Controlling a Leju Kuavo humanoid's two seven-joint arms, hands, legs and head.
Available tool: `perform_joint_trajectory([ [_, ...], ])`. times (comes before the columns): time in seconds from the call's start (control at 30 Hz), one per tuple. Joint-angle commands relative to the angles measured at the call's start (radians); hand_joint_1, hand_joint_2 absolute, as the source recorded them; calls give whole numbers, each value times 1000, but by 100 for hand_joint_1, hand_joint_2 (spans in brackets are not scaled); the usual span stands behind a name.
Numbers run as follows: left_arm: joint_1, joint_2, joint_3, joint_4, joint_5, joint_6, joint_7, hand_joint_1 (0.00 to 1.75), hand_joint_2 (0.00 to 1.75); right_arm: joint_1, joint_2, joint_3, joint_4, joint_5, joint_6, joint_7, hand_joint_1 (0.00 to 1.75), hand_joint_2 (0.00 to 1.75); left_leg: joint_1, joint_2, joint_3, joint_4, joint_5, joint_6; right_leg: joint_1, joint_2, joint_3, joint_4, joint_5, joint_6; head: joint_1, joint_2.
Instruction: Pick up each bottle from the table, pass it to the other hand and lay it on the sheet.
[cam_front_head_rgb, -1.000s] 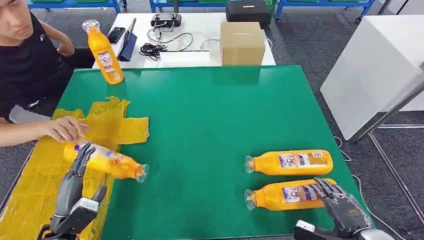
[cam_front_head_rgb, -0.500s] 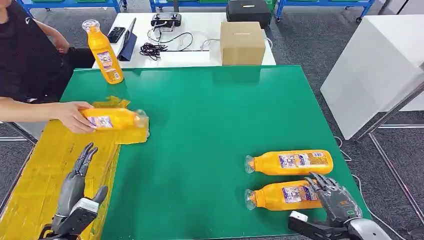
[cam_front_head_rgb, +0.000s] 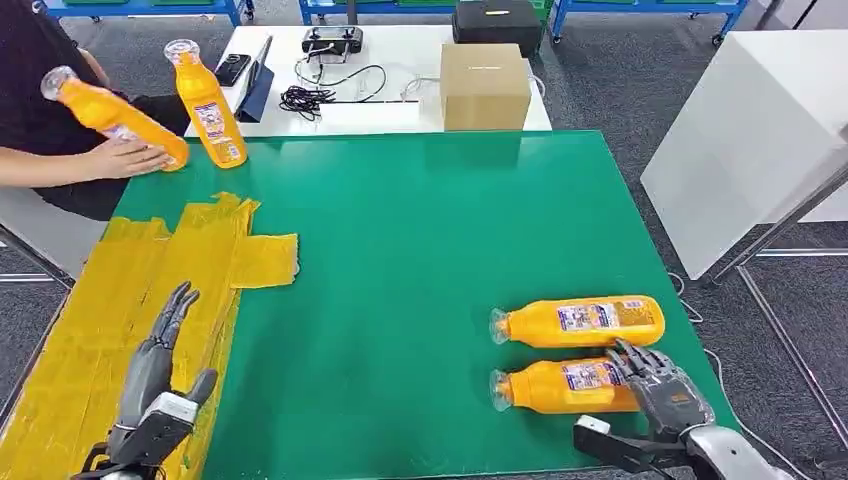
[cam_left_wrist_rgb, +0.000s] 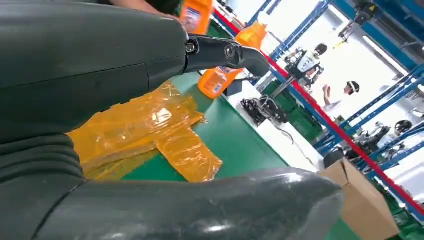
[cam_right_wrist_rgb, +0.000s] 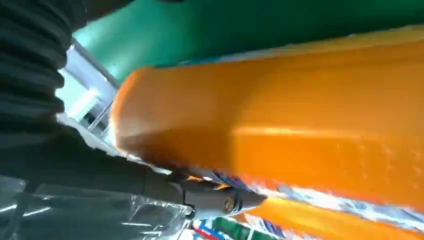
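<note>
R hand (cam_front_head_rgb: 665, 395) curls onto near bottle (cam_front_head_rgb: 560, 388) at 5 o'clock, grasp unclear — L hand (cam_front_head_rgb: 150, 385) released over sheet (cam_front_head_rgb: 90, 320).

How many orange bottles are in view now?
4. One is tilted under a person's hand at the far left corner, one upright beside it, and two lie near the right hand: farther, nearer.

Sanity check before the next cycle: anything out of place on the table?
Yes. A person's hand holds a tilted bottle at the table's far left corner, beside an upright bottle. The yellow sheet is wrinkled and bare. Two bottles lie by the right robot hand.
</note>
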Motion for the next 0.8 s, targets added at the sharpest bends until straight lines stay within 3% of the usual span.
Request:
perform_joint_trajectory([
  [0.03, -93, 28, -65, 87, 36, -3, -4, 0, 0, -53, -1, 163, 251, -52, 116, -26, 175, 175, 2, -3, 2, -2, 1, -1, 2, -3, 2, -4, 1, 0, 0, 0],
  [0.3, -126, 40, -112, 115, 68, 21, -1, 0, 0, -86, 4, 290, 350, -99, 61, 4, 175, 175, 8, 1, 11, -3, 1, -1, 6, -1, 11, -11, 4, -3, 1, 0],
  [0.43, -79, 10, -89, 73, 166, -59, 38, 0, 0, -92, 47, 176, 264, -224, -64, -52, 175, 175, 11, 4, 9, -3, 2, -2, 9, 1, 9, -13, 8, -6, 1, 0],
  [0.5, -11, -52, -45, 23, 344, -213, 44, 0, 0, -58, 156, 15, 102, -380, -165, -195, 175, 175, 12, 6, 3, -3, 4, -2, 10, 5, 3, -14, 11, -7, 2, 0],
  [0.53, 8, -65, -40, 10, 340, -217, 40, 0, 175, -54, 171, 2, 54, -371, -139, -170, 175, 175, 11, 9, 5, -3, 2, -2, 9, 9, 4, -12, 11, -7, 1, 0],
  [0.63, 43, -111, -47, 16, 564, -375, 43, 0, 175, -52, 285, -89, -73, -662, -57, -338, 175, 175, 10, 12, 11, -1, -2, -2, 10, 12, 11, -10, 9, -7, 1, 0],
  [0.8, 36, -112, -55, 25, 565, -370, 38, 0, 175, -56, 285, -94, -68, -662, -54, -330, 175, 175, 9, 8, 0, -1, 4, -1, 9, 9, 10, -8, 12, -2, 0, 0],
])
